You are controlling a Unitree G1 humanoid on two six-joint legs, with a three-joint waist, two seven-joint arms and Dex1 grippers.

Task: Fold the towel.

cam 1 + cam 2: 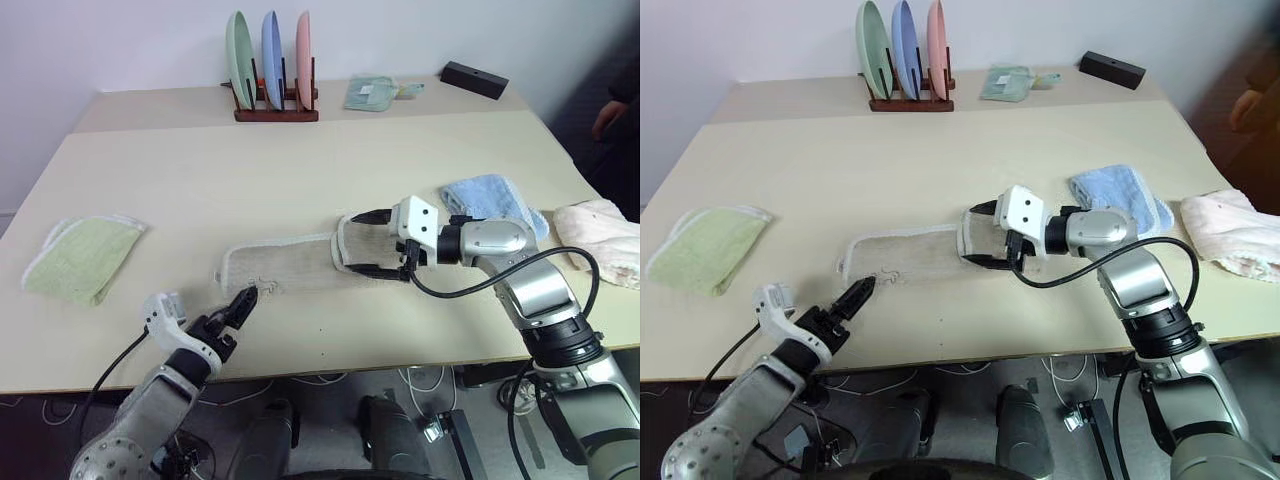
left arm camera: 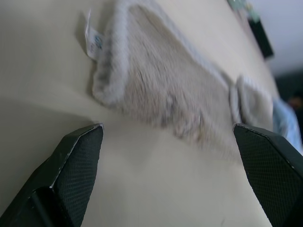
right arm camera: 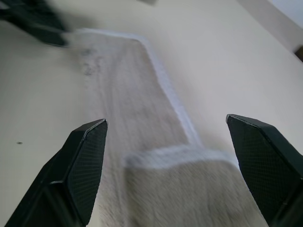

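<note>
The towel [image 1: 285, 268] is a long beige strip with white edging, lying flat at the middle of the table. Its right end [image 1: 362, 243] is folded back over itself. A white tag [image 2: 93, 41] sticks out at its left end. My right gripper [image 1: 358, 242] hovers open over the folded right end, fingers [image 3: 90, 156] wide apart, with the cloth lying below them and not pinched. Just off the towel's front left corner, my left gripper [image 1: 240, 305] is also open, with its fingers [image 2: 78, 161] spread and nothing between them.
On the table's left lies a folded green towel [image 1: 80, 258]. A light-blue towel [image 1: 490, 197] and a pinkish-white cloth [image 1: 605, 240] lie at the right. A plate rack [image 1: 272, 70], a pale green dustpan and a black box [image 1: 474, 79] stand at the back. A person's hand [image 1: 612, 112] shows far right.
</note>
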